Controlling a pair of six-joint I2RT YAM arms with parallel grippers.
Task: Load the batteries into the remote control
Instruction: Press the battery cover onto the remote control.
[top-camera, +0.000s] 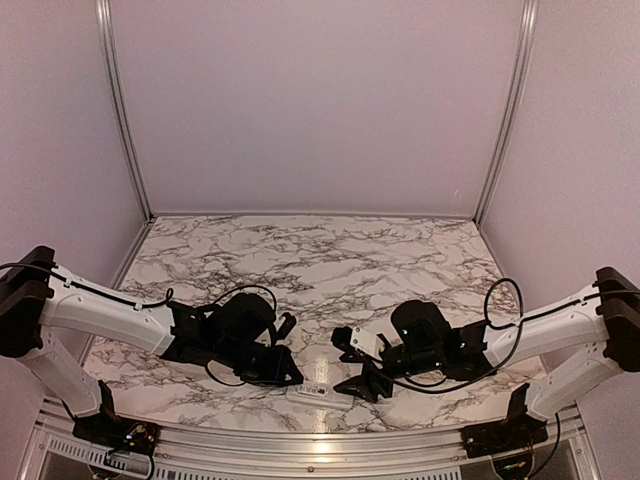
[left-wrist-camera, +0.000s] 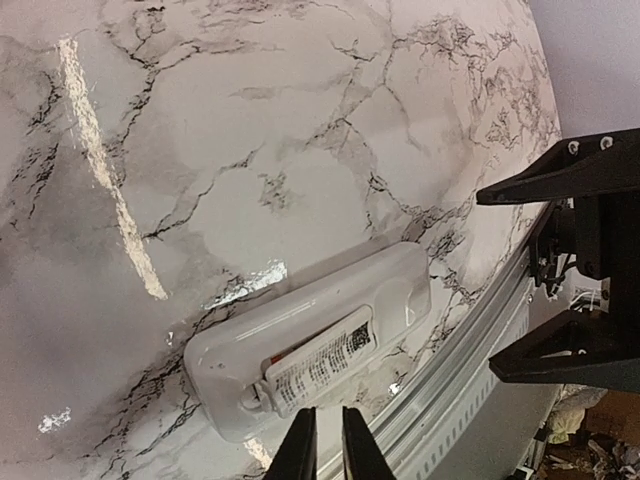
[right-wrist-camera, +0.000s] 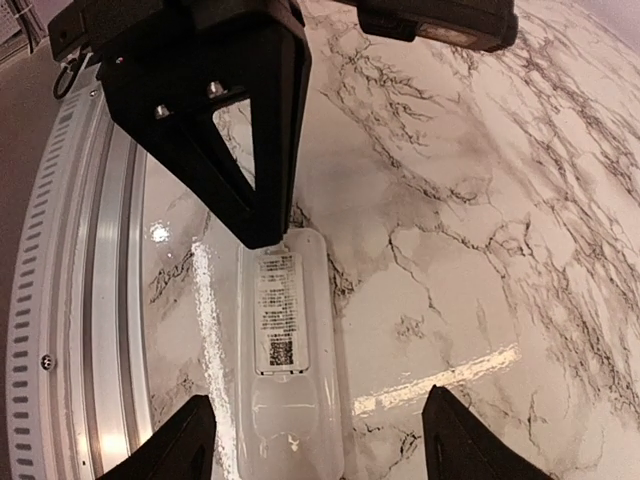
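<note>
Left pincer (left-wrist-camera: 325, 450) is closed and empty, just beside the remote control (left-wrist-camera: 310, 345), which lies label side up at the near edge of the surface (top-camera: 330, 260); right pincer (right-wrist-camera: 322, 442) hangs spread wide over its end.

the left arm (top-camera: 105, 312) reaches in from the left side, its white forearm sloping down and inward to a black wrist (top-camera: 238, 322). the left gripper (top-camera: 290, 376) sits low and points to the right and toward the near edge. in its own wrist view its two thin fingers (left-wrist-camera: 303, 450) stand side by side with only a narrow slit between them, all but closed. the right arm (top-camera: 545, 325) mirrors it from the right side, forearm sloping inward and down. the right gripper (top-camera: 352, 362) faces the left one, jaws spread wide, its fingertips (right-wrist-camera: 185, 445) well apart. the two grippers sit near each other without touching.
</note>
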